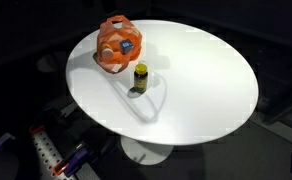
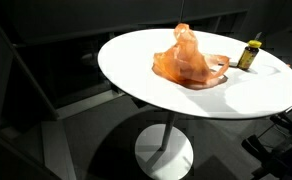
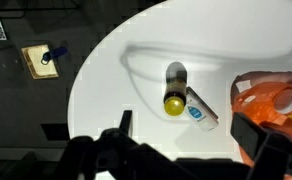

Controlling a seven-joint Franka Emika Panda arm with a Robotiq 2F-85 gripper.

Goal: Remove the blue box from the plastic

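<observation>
An orange plastic bag [image 1: 114, 45] sits crumpled on the white round table [image 1: 206, 90]. It shows in both exterior views [image 2: 189, 60] and at the right edge of the wrist view [image 3: 278, 98]. A blue box [image 1: 127, 44] shows inside the bag in an exterior view. It is hidden in the other views. My gripper [image 3: 191, 132] shows only in the wrist view. It hangs high above the table, open and empty, with its dark fingers spread wide. The bag lies just beyond its right finger.
A small yellow-capped bottle [image 1: 140, 77] [image 2: 250, 54] [image 3: 175, 90] stands near the bag. A small white packet with a blue label [image 3: 201, 110] lies against it. The table edge [image 3: 81, 90] is close, with dark floor and a tan pad [image 3: 40, 61] beyond.
</observation>
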